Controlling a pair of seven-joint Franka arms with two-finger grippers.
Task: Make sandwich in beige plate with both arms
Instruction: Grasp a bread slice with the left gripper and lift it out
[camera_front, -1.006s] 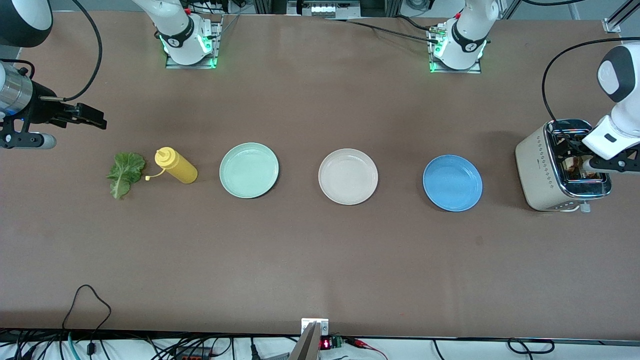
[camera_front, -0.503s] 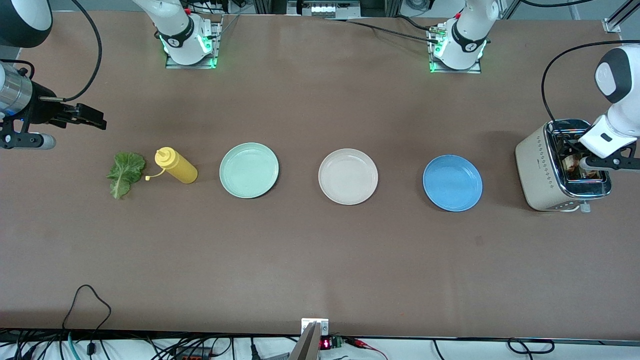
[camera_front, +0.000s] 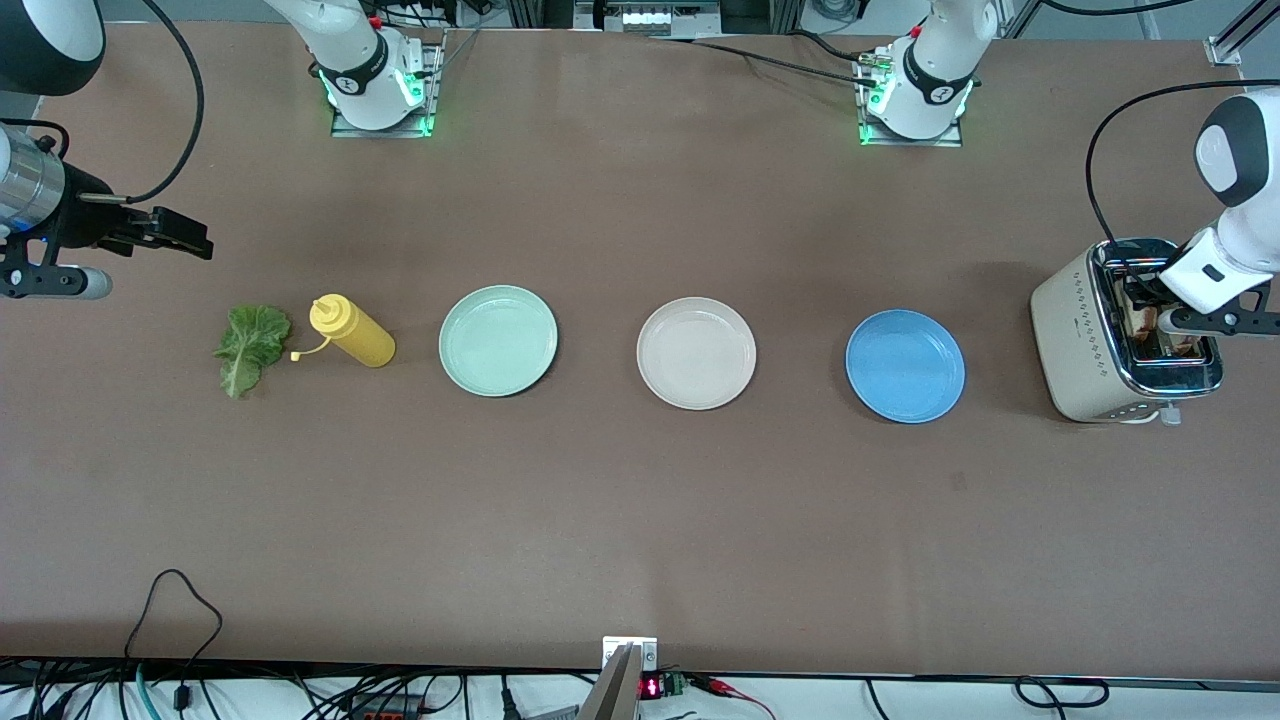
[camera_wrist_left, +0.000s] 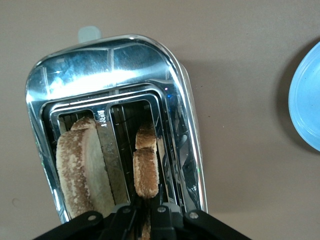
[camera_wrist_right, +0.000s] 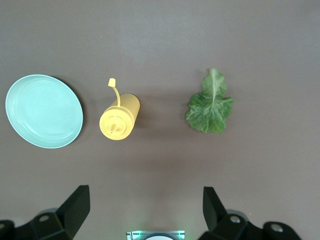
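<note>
Toast: 2 slices stand upright in the toaster (camera_front: 1120, 335) at the left arm's end of the worktop (camera_front: 640, 520), tops exposed for pinching.
Beige plate (camera_front: 696, 353): bare, between 2 other plates.
Left gripper (camera_wrist_left: 145, 220): jaws closed on 1 bread slice (camera_wrist_left: 146, 170).
Right gripper (camera_wrist_right: 145, 210): waiting above the lettuce leaf (camera_wrist_right: 210, 104), jaws wide open, empty.

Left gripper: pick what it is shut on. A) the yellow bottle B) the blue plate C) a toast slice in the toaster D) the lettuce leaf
C: the left gripper is closed on the toast slice that stands in one slot of the toaster, with a second slice in the other slot.
</note>
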